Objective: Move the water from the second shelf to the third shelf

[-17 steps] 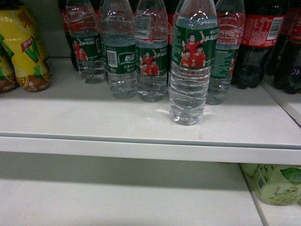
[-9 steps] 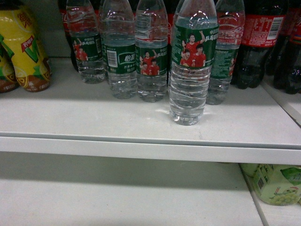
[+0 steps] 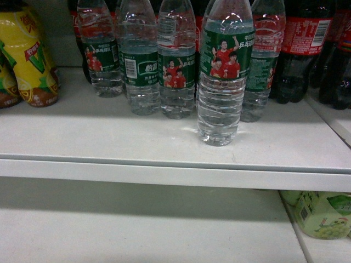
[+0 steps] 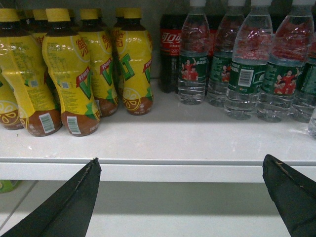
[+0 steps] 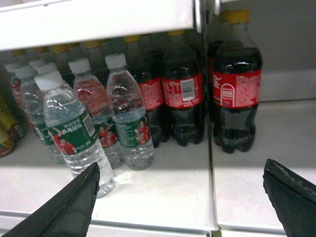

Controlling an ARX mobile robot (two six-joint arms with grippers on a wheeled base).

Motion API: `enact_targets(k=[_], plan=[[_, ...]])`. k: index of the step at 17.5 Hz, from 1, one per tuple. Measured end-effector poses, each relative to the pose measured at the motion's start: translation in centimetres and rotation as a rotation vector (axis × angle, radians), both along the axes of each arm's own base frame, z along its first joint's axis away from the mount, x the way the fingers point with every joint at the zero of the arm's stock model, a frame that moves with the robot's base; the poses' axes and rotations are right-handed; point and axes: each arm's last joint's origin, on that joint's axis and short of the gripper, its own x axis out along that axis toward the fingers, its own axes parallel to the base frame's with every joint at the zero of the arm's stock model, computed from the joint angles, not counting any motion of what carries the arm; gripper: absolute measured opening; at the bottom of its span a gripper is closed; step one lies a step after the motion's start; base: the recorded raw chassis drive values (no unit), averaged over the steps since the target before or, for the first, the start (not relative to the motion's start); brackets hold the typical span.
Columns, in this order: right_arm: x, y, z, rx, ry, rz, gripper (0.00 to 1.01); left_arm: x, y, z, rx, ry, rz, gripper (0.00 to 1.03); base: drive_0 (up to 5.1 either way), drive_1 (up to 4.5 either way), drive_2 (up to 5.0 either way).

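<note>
Several clear ribbed water bottles with green labels stand on the white shelf (image 3: 109, 137). One water bottle (image 3: 222, 76) stands forward of the row, nearest the shelf edge; it also shows at the left of the right wrist view (image 5: 71, 131). More water bottles (image 4: 247, 74) line the back right in the left wrist view. My left gripper (image 4: 180, 173) is open, level with the shelf's front lip, holding nothing. My right gripper (image 5: 180, 180) is open too, above the shelf edge, to the right of the front bottle. Neither gripper shows in the head view.
Yellow lemon-tea bottles (image 4: 69, 74) fill the shelf's left side. Dark cola bottles (image 5: 234, 94) with red labels stand at the right, behind a seam (image 5: 211, 168) between shelf panels. A lower shelf (image 3: 137, 230) holds green packs (image 3: 323, 213) at its right. Another shelf (image 5: 98, 19) hangs overhead.
</note>
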Motion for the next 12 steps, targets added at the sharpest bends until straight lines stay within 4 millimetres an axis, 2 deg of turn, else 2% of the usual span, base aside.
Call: enact_targets(k=[3, 9, 11, 12], plan=[[3.8, 0.9, 2.2, -0.026, -0.026, 0.063, 0.98, 0.0, 0.0, 0.0, 0.000, 0.000, 0.000, 0.98, 0.0, 0.00, 0.0], [6.4, 1.9, 2.8, -0.046, -0.016, 0.095, 0.98, 0.0, 0.0, 0.0, 0.000, 0.000, 0.000, 0.98, 0.0, 0.00, 0.0], [7.8, 3.6, 1.8, -0.064, -0.002, 0.151, 0.98, 0.0, 0.0, 0.0, 0.000, 0.000, 0.000, 0.98, 0.0, 0.00, 0.0], [10.0, 6.3, -1.2, -0.084, 0.085, 0.208, 0.98, 0.0, 0.0, 0.0, 0.000, 0.000, 0.000, 0.98, 0.0, 0.00, 0.0]])
